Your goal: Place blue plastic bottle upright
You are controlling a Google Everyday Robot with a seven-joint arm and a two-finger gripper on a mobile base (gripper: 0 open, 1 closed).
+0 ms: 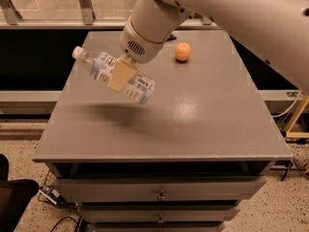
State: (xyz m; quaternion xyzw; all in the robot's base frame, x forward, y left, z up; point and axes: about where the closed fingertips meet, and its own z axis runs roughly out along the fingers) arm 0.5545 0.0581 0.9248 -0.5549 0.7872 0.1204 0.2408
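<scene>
The blue plastic bottle is clear and bluish, with a white cap at its upper left end and a white-and-blue label. It hangs above the grey table, tilted with the cap end higher, casting a shadow below. My gripper is shut on the bottle's middle; one tan finger crosses the label. The white arm reaches in from the upper right.
An orange fruit sits on the table near the back, right of the gripper. The table is a drawer cabinet with drawers at the front. A glass railing runs behind it. Cables lie on the floor at lower left.
</scene>
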